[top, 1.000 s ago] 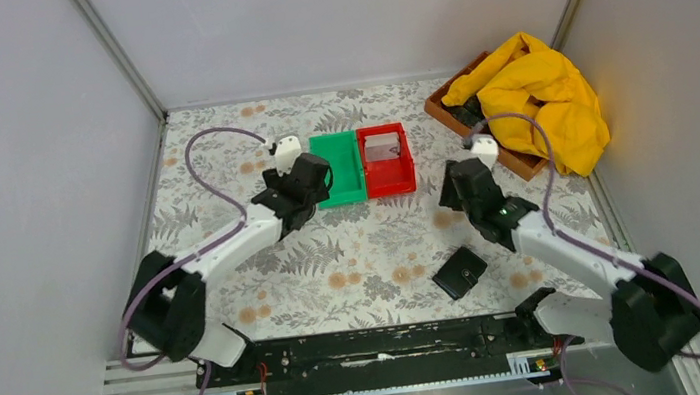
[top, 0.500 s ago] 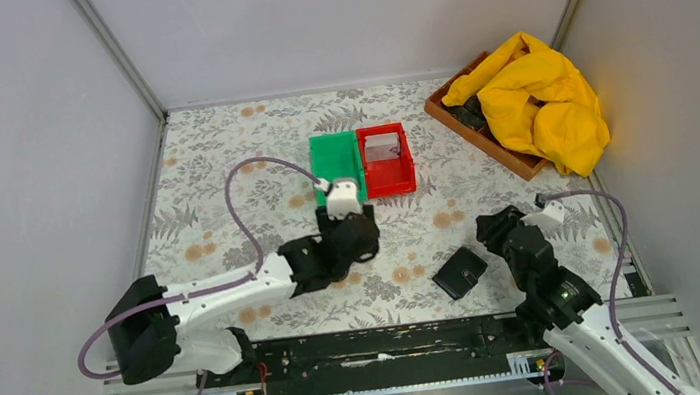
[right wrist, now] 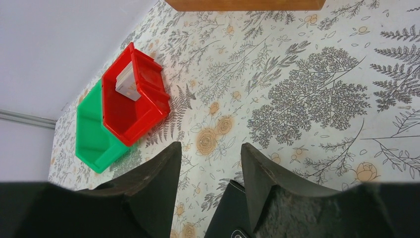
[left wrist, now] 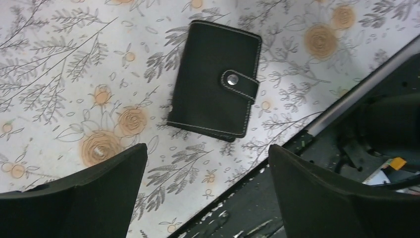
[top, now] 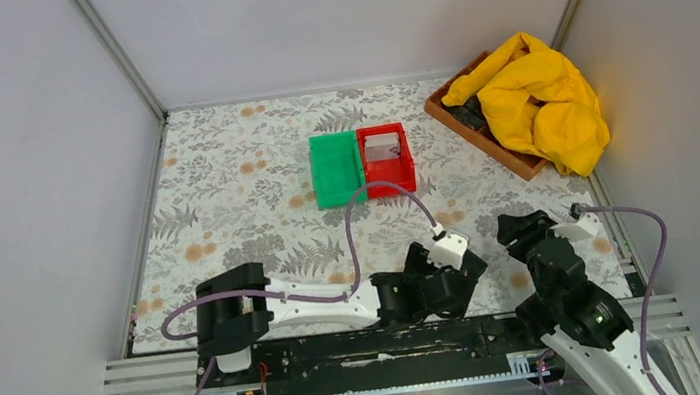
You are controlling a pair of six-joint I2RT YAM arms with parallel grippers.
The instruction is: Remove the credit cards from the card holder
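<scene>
Left end effector (left wrist: 207, 148), spread wide, hovers over shut holder (left wrist: 208, 64) at near edge of surface (left wrist: 74, 59); best unsnap clasp (left wrist: 232, 78) first

Plain grey walls (top: 18, 148) stand on three sides of a table (top: 221, 163) with a flower-and-fern pattern, under soft even light.

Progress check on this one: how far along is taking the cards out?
Done: nothing yet. In hand: nothing; the left gripper hovers open above the card holder, and the right gripper is open and empty. Left: the holder lies closed on the table, snap fastened, so it needs opening; whether cards remain inside is hidden.
</scene>
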